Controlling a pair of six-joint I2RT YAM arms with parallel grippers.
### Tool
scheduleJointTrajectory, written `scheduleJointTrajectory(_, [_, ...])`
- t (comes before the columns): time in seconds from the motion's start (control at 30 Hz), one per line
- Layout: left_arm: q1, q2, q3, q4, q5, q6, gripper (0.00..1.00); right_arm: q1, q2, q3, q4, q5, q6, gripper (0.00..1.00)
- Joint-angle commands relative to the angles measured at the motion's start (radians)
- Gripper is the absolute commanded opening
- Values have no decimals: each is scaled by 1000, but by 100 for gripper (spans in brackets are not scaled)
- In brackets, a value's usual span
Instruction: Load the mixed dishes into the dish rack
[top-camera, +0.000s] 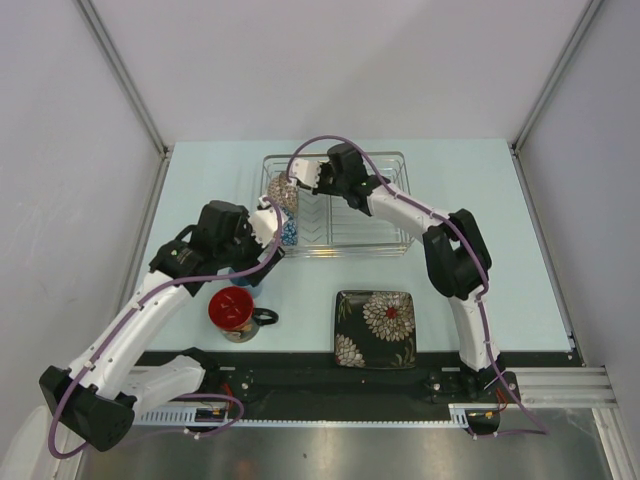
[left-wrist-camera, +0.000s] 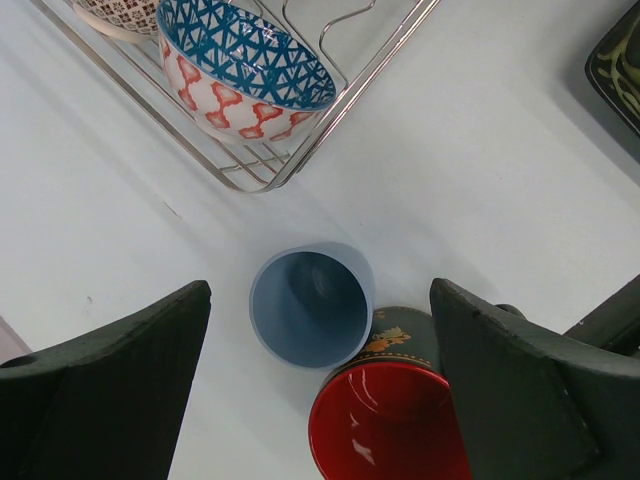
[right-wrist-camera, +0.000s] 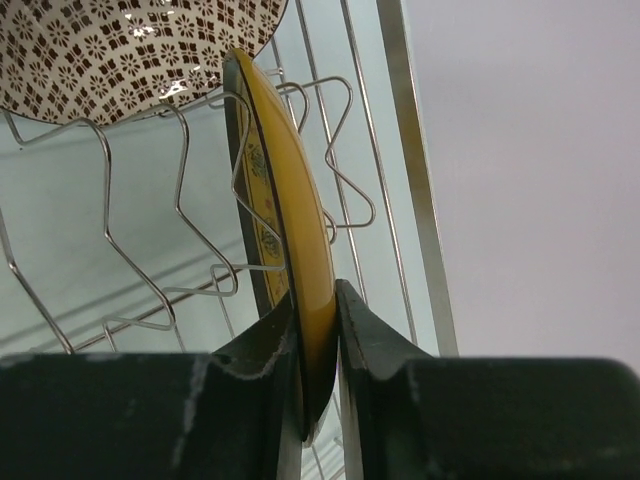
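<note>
Now | right gripper (right-wrist-camera: 316, 300) clamped on the rim of the yellow-faced plate (right-wrist-camera: 288, 175), held on edge so it slots between the prongs of the dish rack (right-wrist-camera: 407, 120) | left gripper (left-wrist-camera: 320, 292) spread wide above the light-blue cup (left-wrist-camera: 308, 308), which stands on the table (left-wrist-camera: 480, 150) touching the red-inside mug (left-wrist-camera: 385, 425): likely the next pick.

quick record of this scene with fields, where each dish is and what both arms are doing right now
left gripper: jaws open, over the light-blue cup
right gripper: jaws shut on yellow plate, on edge among the rack prongs
in dish rack: blue-patterned bowl, reddish-white patterned bowl
on table: light-blue cup, red mug, dark square plate
</note>
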Motion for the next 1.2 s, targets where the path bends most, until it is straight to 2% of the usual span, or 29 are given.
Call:
scheduleJointTrajectory(0.0, [8, -21, -1, 21, 17, 11, 96, 17, 9, 73, -4, -19, 73, 24])
scheduleJointTrajectory(0.03, [7, -20, -1, 19, 17, 15, 96, 19, 7, 68, 11, -19, 77, 29])
scheduleJointTrajectory(0.13, [7, -20, -4, 21, 18, 15, 96, 25, 4, 53, 31, -13, 82, 33])
scheduleJointTrajectory(0.4, [7, -21, 2, 17, 21, 11, 96, 57, 27, 62, 109, 38, 91, 40])
scheduleJointTrajectory(0.5, [7, -23, 4, 14, 21, 16, 96, 56, 4, 64, 141, 64, 135, 49])
scheduleJointTrajectory(0.53, [8, -23, 7, 17, 24, 16, 96, 56, -5, 70, 135, 99, 177, 58])
scheduleJointTrajectory(0.6, [8, -9, 25, 19, 29, 19, 96, 53, -60, 82, 93, 122, 238, 64])
scheduleJointTrajectory(0.67, [7, 14, 48, 4, 50, 22, 96, 40, -119, 88, 60, 142, 353, 70])
scheduleJointTrajectory(0.77, [-4, 40, 103, -15, 72, 37, 96, 31, -247, 96, -54, 193, 523, 99])
scheduleJointTrajectory(0.83, [-31, 48, 114, -21, 55, 51, 95, 31, -338, 87, -116, 260, 600, 100])
scheduleJointTrajectory(0.87, [-47, 49, 116, -24, 46, 56, 95, 31, -372, 71, -189, 294, 731, 100])
scheduleJointTrajectory(0.9, [-67, 45, 114, -24, 15, 61, 95, 34, -420, 73, -251, 397, 823, 100])
scheduleJointTrajectory(0.93, [-125, 43, 110, -25, -2, 65, 95, 14, -447, 70, -324, 394, 926, 100])
scheduleJointTrajectory(0.97, [-162, 42, 94, -24, -25, 73, 95, -21, -471, 44, -478, 327, 1068, 100])
scheduleJointTrajectory(1.0, [-200, 43, 85, -27, -46, 71, 96, -62, -540, -5, -518, 121, 1162, 100])
scheduleJointTrajectory(1.03, [-276, 43, 74, -27, -87, 71, 95, -146, -579, -72, -532, 23, 1233, 100])
scheduleJointTrajectory(1.07, [-315, 48, 52, -32, -103, 68, 96, -180, -622, -260, -549, -41, 1372, 100])
scheduleJointTrajectory(1.1, [-346, 58, 42, -33, -108, 64, 95, -197, -678, -353, -546, -88, 1421, 100])
scheduleJointTrajectory(1.17, [-424, 78, 18, -39, -115, 51, 95, -169, -827, -523, -591, 14, 1505, 100])
